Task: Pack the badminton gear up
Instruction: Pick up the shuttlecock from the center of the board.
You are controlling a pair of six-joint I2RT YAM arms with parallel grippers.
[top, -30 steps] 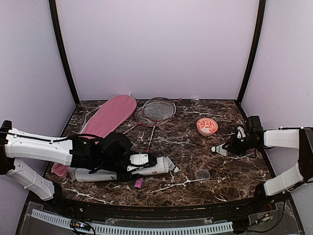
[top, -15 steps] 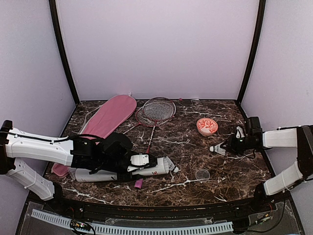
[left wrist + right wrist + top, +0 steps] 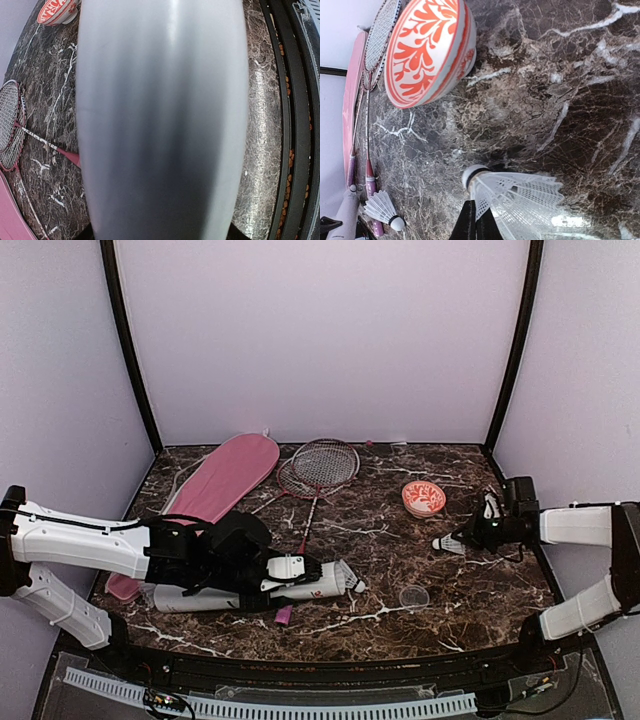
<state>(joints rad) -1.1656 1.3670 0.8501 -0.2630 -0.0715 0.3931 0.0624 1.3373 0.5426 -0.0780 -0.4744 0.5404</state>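
The white tube (image 3: 310, 586) lies on its side near the front edge, and my left gripper (image 3: 284, 569) is shut around its middle. In the left wrist view the tube (image 3: 160, 120) fills the middle of the frame and hides the fingers. One shuttlecock (image 3: 356, 586) lies at the tube's open end. My right gripper (image 3: 463, 537) is shut on the skirt of another shuttlecock (image 3: 448, 542) at the right; the black fingers (image 3: 470, 225) pinch its white skirt (image 3: 520, 200). Two red rackets (image 3: 320, 466) lie at the back, beside the pink bag (image 3: 220, 480).
An orange-patterned bowl (image 3: 423, 498) stands just behind the right gripper, large in the right wrist view (image 3: 427, 47). A clear round lid (image 3: 413, 595) lies near the front right. A small pink piece (image 3: 284, 615) lies in front of the tube.
The right gripper's fingers have closed on the shuttlecock's skirt, and it shifted slightly with the shuttlecock. The left arm and the tube have not moved.
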